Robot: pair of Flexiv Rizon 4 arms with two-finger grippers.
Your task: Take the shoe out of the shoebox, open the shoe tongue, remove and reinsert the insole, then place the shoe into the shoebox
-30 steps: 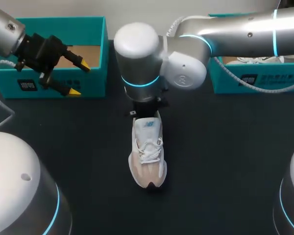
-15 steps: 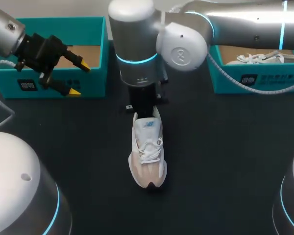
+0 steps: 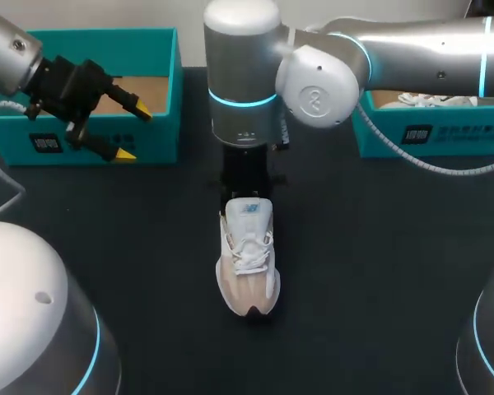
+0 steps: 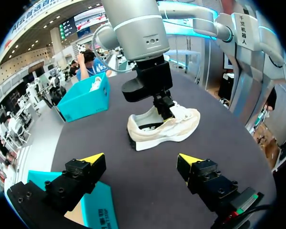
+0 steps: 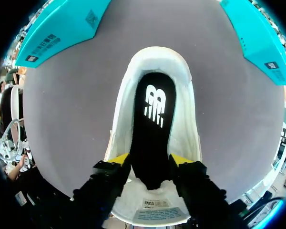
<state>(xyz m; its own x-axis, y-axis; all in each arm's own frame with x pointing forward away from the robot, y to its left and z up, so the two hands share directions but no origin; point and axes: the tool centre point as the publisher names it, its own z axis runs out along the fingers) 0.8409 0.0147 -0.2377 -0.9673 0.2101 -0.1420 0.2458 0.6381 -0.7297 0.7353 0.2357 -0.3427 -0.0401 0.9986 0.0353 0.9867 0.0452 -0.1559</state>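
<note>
1. Here, the shoe (image 3: 249, 262) lies in the middle of the bench (image 3: 379, 271), out of both boxes, toe toward the robot and heel toward the far edge. Your right arm (image 3: 313, 78) stands over its heel end.
2. Right jaws: part-closed inside the shoe's opening, with one yellow tip (image 5: 118, 158) against each long edge of the black insole (image 5: 153, 124). Read them as opening, not clamped across it. The insole lies flat, its heel end seated in the heel cup.
3. Left jaws: wide apart and empty, tips (image 4: 93, 158) well apart from the shoe, by the front wall of the left box (image 3: 160, 123).
4. Step in hand, by judgement: opening the shoe's tongue. For the insole after that, lift up and back toward the heel, not straight up, so the forepart slides from under the tongue (image 3: 249, 211) and does not snag on it.
5. Nothing pins the shoe, so a firm pull is likely to carry it up with the insole. Consider bringing the left jaws to the toe to hold it down.
6. Grip lightly. The insole looks thin and will probably buckle, and too hard a squeeze may fold it and wedge it against the shoe's walls.
7. Keep it in the jaws for refitting. The right box (image 3: 445, 136) already holds another shoe (image 3: 432, 100).
</note>
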